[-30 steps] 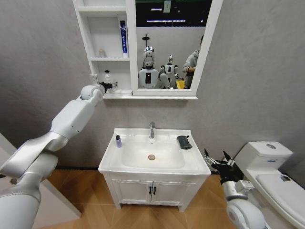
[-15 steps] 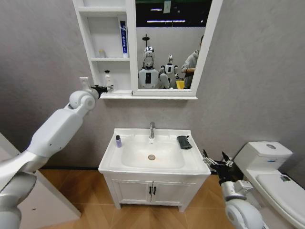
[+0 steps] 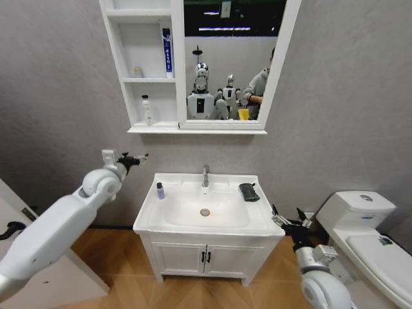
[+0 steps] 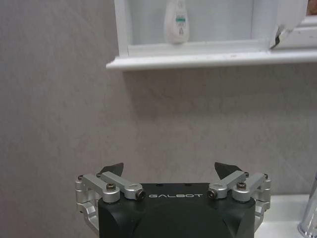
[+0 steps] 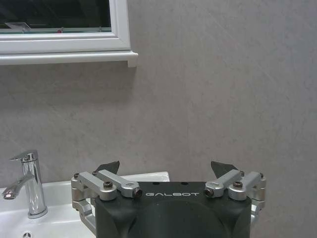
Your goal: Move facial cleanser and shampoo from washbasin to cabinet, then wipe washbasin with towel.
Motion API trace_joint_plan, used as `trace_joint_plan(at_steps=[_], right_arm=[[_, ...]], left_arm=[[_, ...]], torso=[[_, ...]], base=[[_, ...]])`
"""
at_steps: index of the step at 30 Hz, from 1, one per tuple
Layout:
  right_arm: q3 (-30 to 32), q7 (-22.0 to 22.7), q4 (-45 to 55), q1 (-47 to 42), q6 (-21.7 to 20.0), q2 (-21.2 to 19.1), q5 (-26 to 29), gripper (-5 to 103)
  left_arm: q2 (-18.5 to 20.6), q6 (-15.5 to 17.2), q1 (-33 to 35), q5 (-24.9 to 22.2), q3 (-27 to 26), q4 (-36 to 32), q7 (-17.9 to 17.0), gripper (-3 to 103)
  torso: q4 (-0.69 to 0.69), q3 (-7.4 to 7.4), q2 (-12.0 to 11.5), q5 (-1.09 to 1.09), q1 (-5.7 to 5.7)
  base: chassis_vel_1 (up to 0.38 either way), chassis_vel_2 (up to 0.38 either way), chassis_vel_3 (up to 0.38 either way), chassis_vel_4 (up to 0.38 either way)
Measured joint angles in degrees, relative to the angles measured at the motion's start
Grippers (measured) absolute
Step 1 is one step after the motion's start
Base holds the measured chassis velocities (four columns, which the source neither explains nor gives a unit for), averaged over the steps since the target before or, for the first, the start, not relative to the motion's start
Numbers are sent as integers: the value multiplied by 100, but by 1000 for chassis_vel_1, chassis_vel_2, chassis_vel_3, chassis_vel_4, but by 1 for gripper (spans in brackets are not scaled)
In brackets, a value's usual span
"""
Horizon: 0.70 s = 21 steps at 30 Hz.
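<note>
A white bottle [image 3: 147, 111] [image 4: 177, 22] with a green label stands alone on the bottom open shelf of the cabinet [image 3: 152, 129] [image 4: 198, 59]. A small light purple bottle [image 3: 159, 190] stands on the left rim of the washbasin [image 3: 257, 222]. The dark towel [image 3: 248, 192] lies on the right rim, beside the tap [image 3: 205, 175]. My left gripper [image 3: 132, 158] [image 4: 170, 168] is open and empty, below the cabinet and up left of the basin. My right gripper [image 3: 290, 220] [image 5: 167, 167] is open and empty, just off the basin's right edge.
A white toilet [image 3: 364, 219] stands to the right, close to my right arm. A two-door vanity cupboard [image 3: 206, 257] sits under the basin. A blue tube [image 3: 167, 50] and a small item [image 3: 137, 72] stand on the cabinet's upper shelf. The grey wall is close behind.
My left gripper moved away from the white bottle on the cabinet's bottom shelf, pulled back and dropped to a spot above the basin's left side. My right arm barely moved.
</note>
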Motion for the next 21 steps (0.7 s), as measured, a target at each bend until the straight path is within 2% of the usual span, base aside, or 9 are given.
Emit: trace_joint_plan(at_steps=[2,6,10,11,14,21], right_arm=[[16,2,-40,-26,0,18,-8,100],[24,4,-53,-28,1,9,-10,100],[23,14,-77,-43,15,5,-22,100],[16,17,-83,-52,29,-4,-30,100],[2,17,-109,-64,43,-54,-37,100],[-23,19,-149,-44,48,-136,-39,100]], left_arm=[[-153,-165,499,324,-67,-52,4,100],[-346,-261,863,593,-28,-7,157,100],[-516,-371,967,812,60,212,218,103],[-625,-445,977,1024,108,402,261,99],[-827,-522,989,1262,179,676,354,98],[-1364,-526,1012,1567,406,1071,435,98]], torso=[[0,0,0,-3,0],[0,0,0,-2,0],[-1,0,0,-1,0],[-1,1,0,-2,0],[-1,0,-1,-1,1],[0,1,-1,-2,1]], base=[[0,0,0,0],[0,0,0,0],[0,0,0,0],[0,0,0,0],[0,0,0,0],[0,0,0,0]])
